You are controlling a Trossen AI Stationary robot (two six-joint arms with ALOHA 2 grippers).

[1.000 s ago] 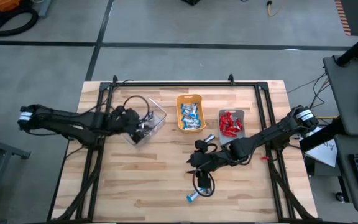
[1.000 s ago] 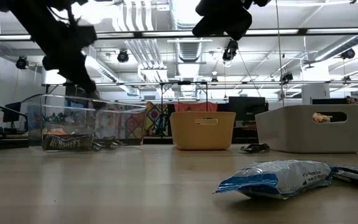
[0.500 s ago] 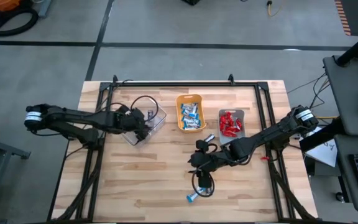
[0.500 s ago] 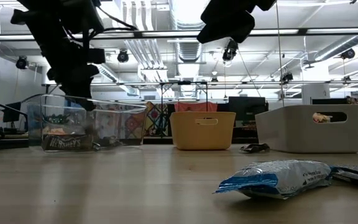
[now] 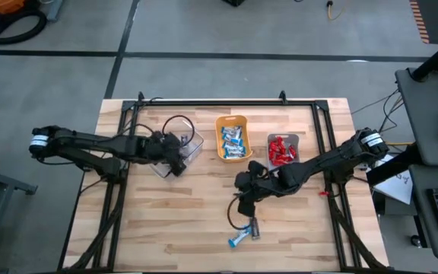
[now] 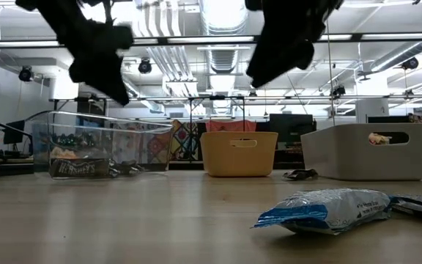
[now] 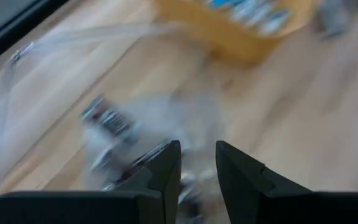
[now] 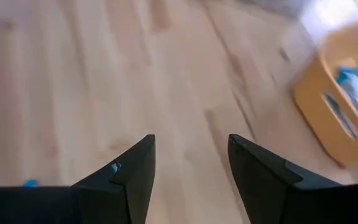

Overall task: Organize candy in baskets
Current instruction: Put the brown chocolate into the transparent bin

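While the left pincer (image 5: 179, 151) hangs over the clear basket (image 5: 192, 144) in the high view, its arm reaching in from the left, the right pincer (image 5: 243, 190) sits near mid-tabletop, above two loose candies (image 5: 243, 234) lying toward the near edge. The orange basket (image 5: 220, 122) holds blue-and-white bars, the grey basket (image 5: 293, 139) red ones. The risk, as I judge it, is a sorting slip: the loose blue-wrapped bar (image 5: 236, 240) belongs in the orange basket, and a hasty drop could land it next door.

From the low view, both arms hang dark above the tabletop (image 6: 123, 220); the blue-and-white candy (image 6: 324, 210) lies flat and crinkled in the foreground. A flat, slippery wrapper could skid away from closing fingers rather than be pinched.

Through the left wrist view, the fingers (image 7: 163, 171) stand slightly parted with nothing between them, over dark-wrapped bars (image 7: 107, 121) inside the clear walls; lifting carelessly could catch the rim and drag the basket.

Through the right wrist view, the fingers (image 8: 129, 174) are about half open and empty over bare wood, the orange basket off to one side.
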